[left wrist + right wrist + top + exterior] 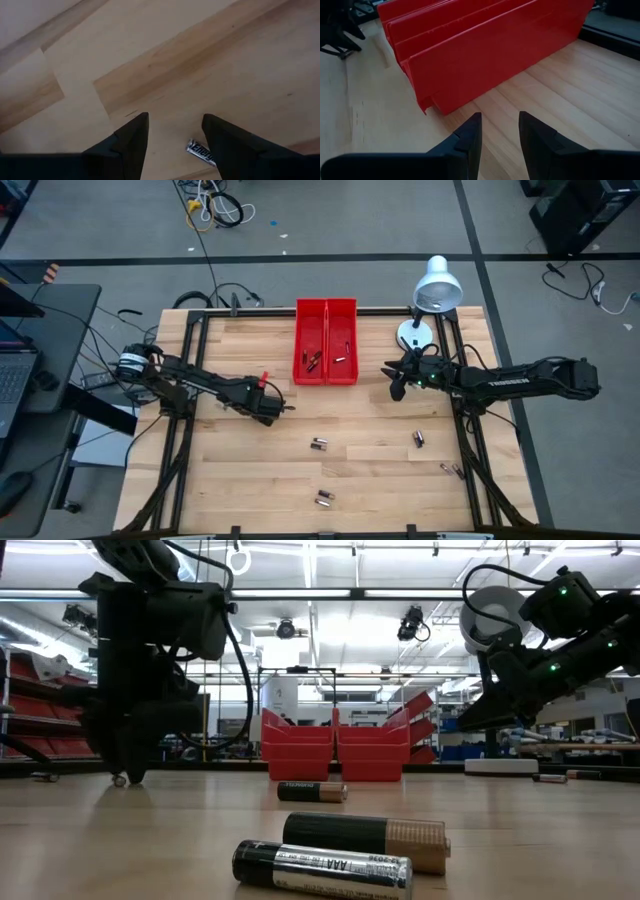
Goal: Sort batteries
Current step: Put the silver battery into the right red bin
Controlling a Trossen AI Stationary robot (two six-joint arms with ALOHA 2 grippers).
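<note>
A: From above, how many batteries do you count?

B: On the table (pixel 250 480) four places with batteries (pixel 319 445): at the centre, at 6 o'clock, and two toward 4 o'clock; some may be pairs. About five more lie inside the two red bins (pixel 325 355) at 12 o'clock. A white lamp (pixel 435 285) stands at 1 o'clock.

A: And the grippers?

B: The left gripper (pixel 278 412) is at 9 o'clock from the centre, the right gripper (pixel 396 380) just right of the bins. Both are empty.

A: The low view?

B: Two batteries lie touching in front, one silver and black, one black and copper. A third lies behind them, before the bins.

A: The wrist views?

B: The left fingers (pixel 132 140) stand wide apart over the wood; one silver battery (pixel 201 151) lies half hidden beside one finger. The right fingers (pixel 470 135) have a narrow gap and face the bin wall.
</note>
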